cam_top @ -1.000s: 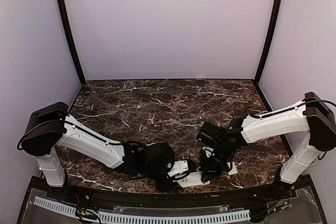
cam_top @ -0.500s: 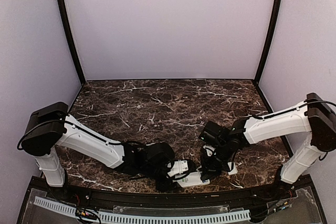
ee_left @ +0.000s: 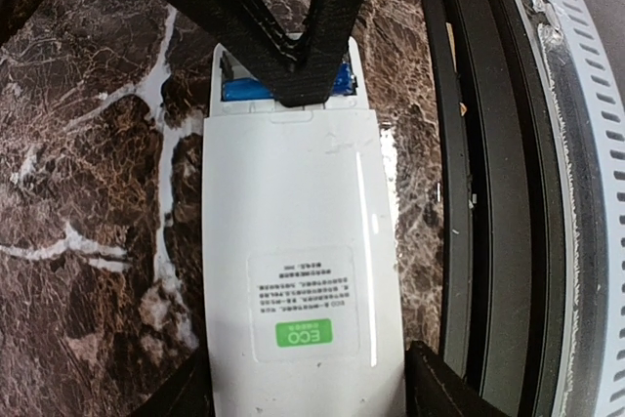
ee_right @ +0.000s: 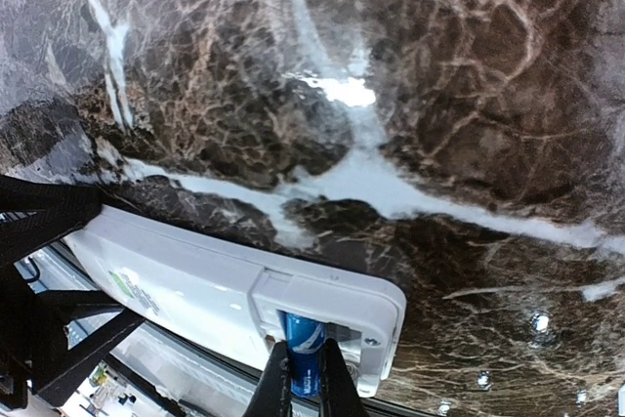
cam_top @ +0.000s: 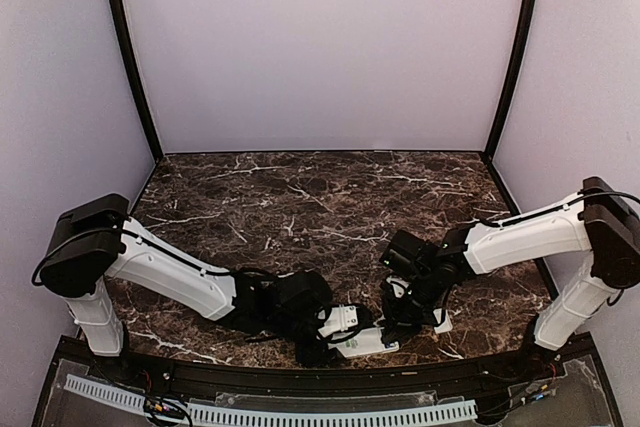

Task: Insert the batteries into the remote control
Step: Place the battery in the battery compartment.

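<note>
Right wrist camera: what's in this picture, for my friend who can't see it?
The right end effector pinches a blue battery, whose end sits inside the open slot at one end of a white remote. The remote lies label side up on a dark marble table.

White remote (ee_left: 303,280) label-up, blue batt. (ee_right: 305,341) inside

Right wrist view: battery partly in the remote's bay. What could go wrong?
1. The right tool pinches the blue cylindrical battery only partly inside the bay; it may jam or spring out.
2. Pushing could slide the slim white plastic remote control in the left tool, close to the table's black edge.
</note>
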`<state>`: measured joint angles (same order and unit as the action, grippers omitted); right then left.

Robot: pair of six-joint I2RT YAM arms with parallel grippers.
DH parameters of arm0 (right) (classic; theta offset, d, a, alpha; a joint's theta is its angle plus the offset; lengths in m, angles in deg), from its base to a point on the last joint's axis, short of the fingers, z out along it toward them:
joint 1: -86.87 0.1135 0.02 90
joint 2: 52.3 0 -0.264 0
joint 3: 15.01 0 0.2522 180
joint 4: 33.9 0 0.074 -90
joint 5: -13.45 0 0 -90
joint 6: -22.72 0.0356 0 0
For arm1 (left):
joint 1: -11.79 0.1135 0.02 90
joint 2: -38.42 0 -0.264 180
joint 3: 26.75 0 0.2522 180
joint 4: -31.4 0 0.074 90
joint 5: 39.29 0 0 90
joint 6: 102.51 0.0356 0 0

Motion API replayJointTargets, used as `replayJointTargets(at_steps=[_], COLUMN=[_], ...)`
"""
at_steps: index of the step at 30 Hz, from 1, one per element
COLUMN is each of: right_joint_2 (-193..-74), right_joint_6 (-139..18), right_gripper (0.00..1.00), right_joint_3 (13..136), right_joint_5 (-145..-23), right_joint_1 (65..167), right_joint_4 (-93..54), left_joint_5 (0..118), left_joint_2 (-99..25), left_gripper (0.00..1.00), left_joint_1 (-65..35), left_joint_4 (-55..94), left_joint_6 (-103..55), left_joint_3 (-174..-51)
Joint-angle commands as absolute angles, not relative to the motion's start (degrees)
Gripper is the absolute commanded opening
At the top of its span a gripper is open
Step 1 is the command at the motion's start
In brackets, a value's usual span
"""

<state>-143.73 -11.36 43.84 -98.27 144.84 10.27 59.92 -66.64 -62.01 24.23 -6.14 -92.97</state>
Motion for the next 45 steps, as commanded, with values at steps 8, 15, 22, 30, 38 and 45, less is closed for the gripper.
replayJointTargets(at_steps=[8, 15, 22, 30, 38, 45], right_joint_2=[-156.09, -155.90, -155.44, -154.77, -154.48, -153.70], right_joint_6=[-15.15, -16.03, -16.42, -16.47, -16.87, -16.49], right_gripper=[0.01, 0.06, 0.08, 0.07, 0.06, 0.06], right_joint_3=[37.95, 36.38, 36.13, 35.29, 34.82, 34.29], right_joint_5=[-86.37, -85.70, -84.72, -84.42, -83.99, -83.67], right_joint_1=[146.12, 146.41, 147.16, 147.59, 147.65, 147.72], right_joint_4=[-11.56, -12.56, -12.42, -13.99, -14.86, -15.27], left_joint_5=[59.42, 59.37, 60.24, 58.69, 59.09, 58.79], left_joint_2=[-68.35, -70.90, -76.47, -80.07, -80.80, -82.33], left_gripper=[0.71, 0.71, 0.79, 0.80, 0.58, 0.50], left_joint_1=[-62.15, -63.17, -63.44, -63.36, -63.35, -63.40], left_joint_4=[34.19, 42.90, 42.97, 46.16, 46.58, 42.62], left_joint_6=[-4.16, 1.08, -0.92, -6.85, -8.00, -6.69], left_joint_3=[-95.07, -94.44, -98.25, -99.11, -98.78, -100.72])
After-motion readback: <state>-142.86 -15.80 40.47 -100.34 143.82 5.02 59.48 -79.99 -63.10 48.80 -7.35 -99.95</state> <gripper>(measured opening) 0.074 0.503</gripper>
